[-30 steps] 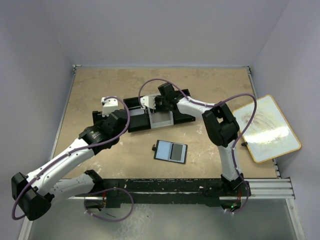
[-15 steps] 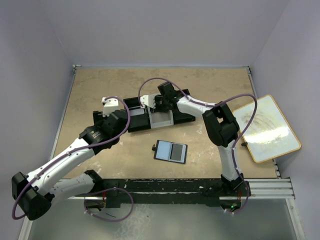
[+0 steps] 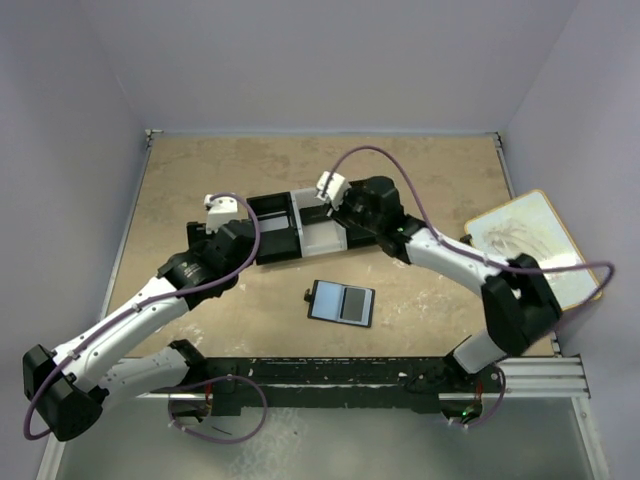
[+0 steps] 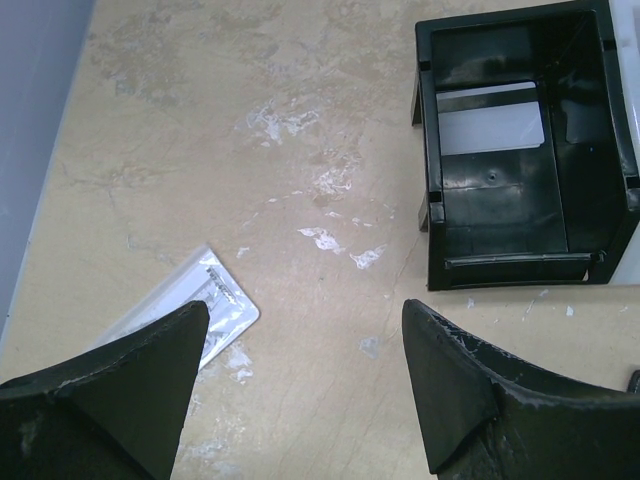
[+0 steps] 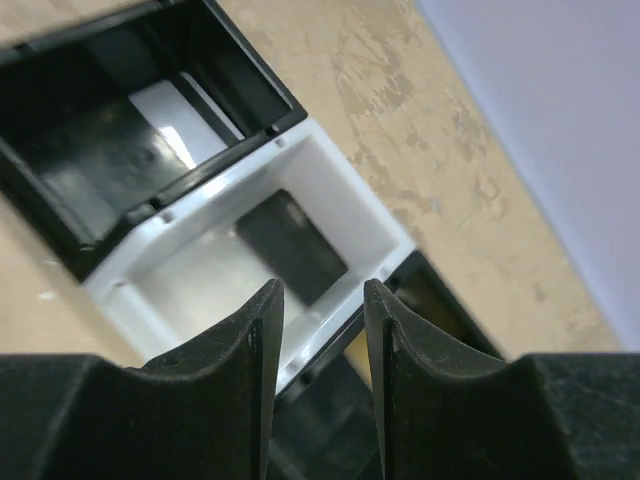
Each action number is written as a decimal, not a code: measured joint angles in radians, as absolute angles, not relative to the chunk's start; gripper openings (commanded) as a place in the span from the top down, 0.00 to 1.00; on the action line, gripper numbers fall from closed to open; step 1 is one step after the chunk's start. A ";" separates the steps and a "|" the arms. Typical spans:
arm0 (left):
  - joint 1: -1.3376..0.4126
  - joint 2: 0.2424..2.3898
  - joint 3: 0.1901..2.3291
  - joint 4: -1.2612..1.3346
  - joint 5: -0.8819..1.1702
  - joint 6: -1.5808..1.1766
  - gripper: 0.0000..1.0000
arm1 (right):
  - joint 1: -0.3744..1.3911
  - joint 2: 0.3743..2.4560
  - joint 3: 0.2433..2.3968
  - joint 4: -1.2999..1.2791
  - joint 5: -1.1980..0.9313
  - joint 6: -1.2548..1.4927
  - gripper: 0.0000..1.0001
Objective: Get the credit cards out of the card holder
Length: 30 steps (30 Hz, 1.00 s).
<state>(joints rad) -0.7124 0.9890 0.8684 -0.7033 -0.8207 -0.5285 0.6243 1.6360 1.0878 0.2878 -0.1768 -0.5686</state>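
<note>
The card holder (image 3: 342, 303) lies open and flat on the table, its clear sleeves facing up, with neither gripper near it. In the tray (image 3: 272, 246), a dark credit card (image 5: 290, 245) lies in the white middle compartment and a pale card (image 4: 490, 125) in the black left one. My right gripper (image 5: 323, 300) hangs open just above the white compartment, with nothing between its fingers. Over bare table left of the tray, my left gripper (image 4: 305, 330) stands wide open and holds nothing.
A white printed packet (image 4: 190, 300) lies on the table by my left fingertip. A tan-edged white board (image 3: 530, 255) sits at the right edge. Walls close in the table at the back and on both sides.
My right arm has stretched out and lifted off the tray's middle compartment while its jaws widened. The dark card stays in the white compartment. The left arm has not moved.
</note>
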 measured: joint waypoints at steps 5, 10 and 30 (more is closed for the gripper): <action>-0.712 0.965 0.868 -0.701 -0.796 -0.520 0.24 | 0.624 1.338 0.804 0.410 -0.143 -0.206 0.50; -0.712 0.895 0.868 -0.701 -0.799 -0.520 0.24 | 0.624 1.133 0.628 0.410 -0.095 0.112 0.52; -0.712 0.858 0.868 -0.705 -0.783 -0.521 0.24 | 0.624 1.036 0.417 0.228 0.007 0.659 0.48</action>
<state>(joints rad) -0.7124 0.8581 0.8684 -0.7048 -0.7830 -0.5209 0.6235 1.0363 0.4168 0.2276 0.0067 0.6586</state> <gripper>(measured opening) 0.761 0.520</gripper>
